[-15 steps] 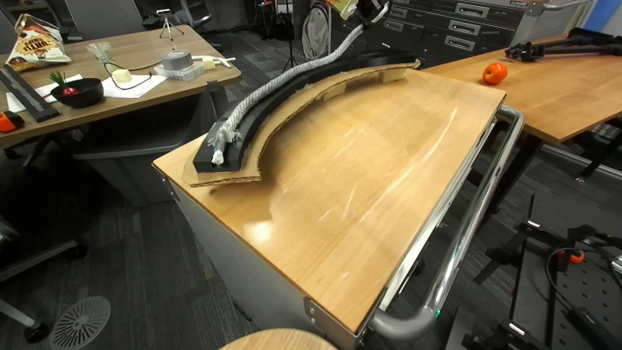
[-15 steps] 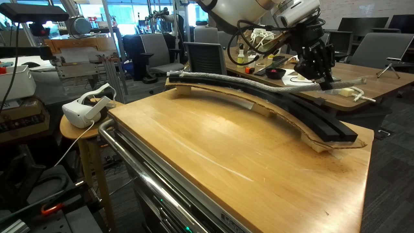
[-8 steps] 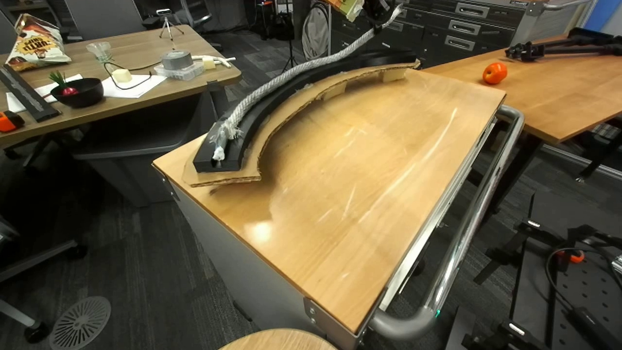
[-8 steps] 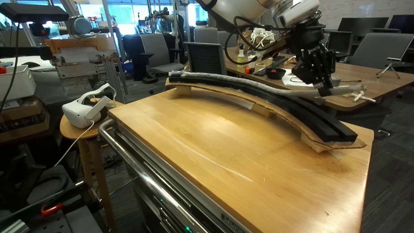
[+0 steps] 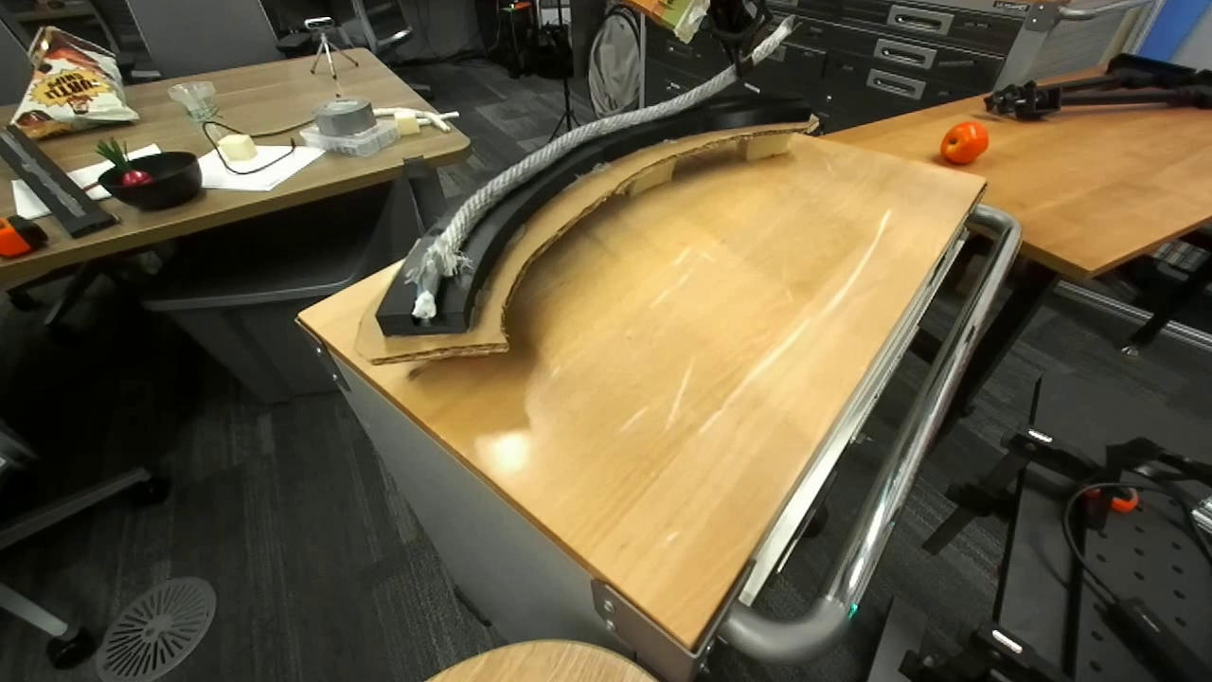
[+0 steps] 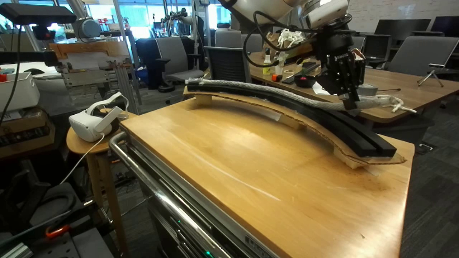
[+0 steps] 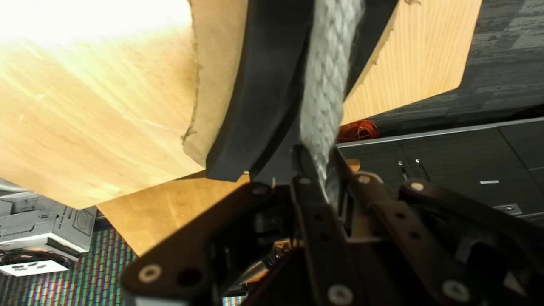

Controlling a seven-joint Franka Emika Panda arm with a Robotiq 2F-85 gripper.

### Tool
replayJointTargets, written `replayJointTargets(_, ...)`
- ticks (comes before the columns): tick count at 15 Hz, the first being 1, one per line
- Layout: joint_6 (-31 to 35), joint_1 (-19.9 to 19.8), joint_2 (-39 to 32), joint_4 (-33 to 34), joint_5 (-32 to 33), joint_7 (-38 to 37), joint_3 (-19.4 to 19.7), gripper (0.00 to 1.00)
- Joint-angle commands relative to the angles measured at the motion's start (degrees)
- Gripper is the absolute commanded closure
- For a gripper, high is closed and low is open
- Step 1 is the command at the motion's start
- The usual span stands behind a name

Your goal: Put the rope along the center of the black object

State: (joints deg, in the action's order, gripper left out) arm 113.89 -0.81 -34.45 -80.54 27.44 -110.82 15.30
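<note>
In an exterior view, the end effector (image 6: 350, 103) pinches the braided grey rope (image 6: 287, 95), its right end raised, left end on the curved black channel (image 6: 351, 139) above a scratched wooden bench (image 6: 251, 161), dark carpet (image 6: 430, 208) at right.

Rope (image 7: 326, 72) cut off by the wrist view's top edge, partly hidden by the gripper (image 7: 318, 156).

Chip bag (image 5: 72, 90): you read "TURTLE CHIPS" across it.
Tool (image 6: 350, 103): you make out "ROBOTIQ" on it, small.
Cart badge (image 6: 258, 247): lettering too blurred for you.
</note>
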Motion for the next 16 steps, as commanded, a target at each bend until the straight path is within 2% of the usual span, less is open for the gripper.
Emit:
replayJointTargets(1,-3.99,0.15,-1.24,3.38,-1.45,1.79,-0.67,0.97)
replayJointTargets(16,-11.7,-2.91,-8.28,12.85,-10.31,1.92,-1.31,0.97)
